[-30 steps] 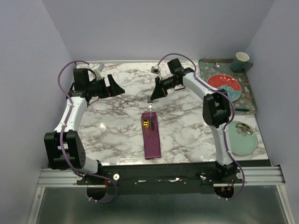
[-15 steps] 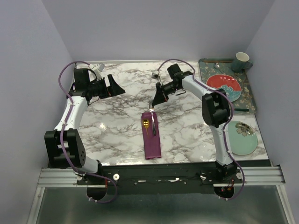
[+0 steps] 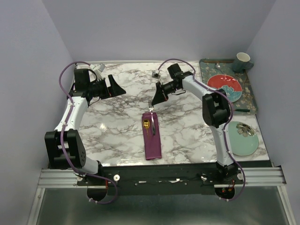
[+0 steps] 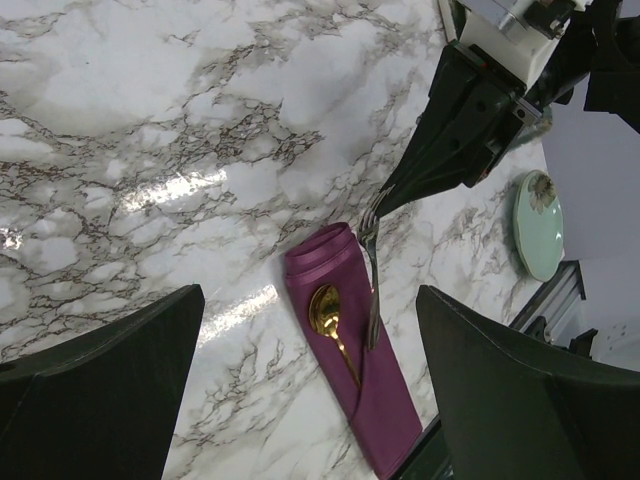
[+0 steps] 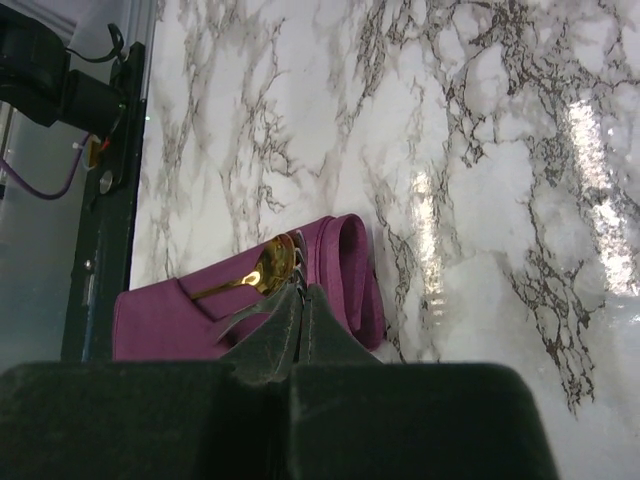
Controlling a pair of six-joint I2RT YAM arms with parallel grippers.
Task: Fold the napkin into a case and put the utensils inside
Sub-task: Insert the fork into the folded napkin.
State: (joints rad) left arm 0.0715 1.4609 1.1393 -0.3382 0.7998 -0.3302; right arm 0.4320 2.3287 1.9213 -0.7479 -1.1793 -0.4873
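The plum-purple case lies as a narrow strip at the table's middle, and it also shows in the left wrist view and the right wrist view. The gold spoon lies on it, bowl at the far end, handle tucked under the fold. My right gripper is shut on the silver fork near its tines. The fork slants down, its handle end resting on the cloth to the right of the spoon. My left gripper is open and empty at the far left.
A teal tray at the back right holds a red plate and a mug. A pale green plate sits at the right near edge. A dark-handled utensil lies on the tray.
My right gripper has moved a little nearer and lower with the fork, bringing the handle onto the case. The left arm has not moved.
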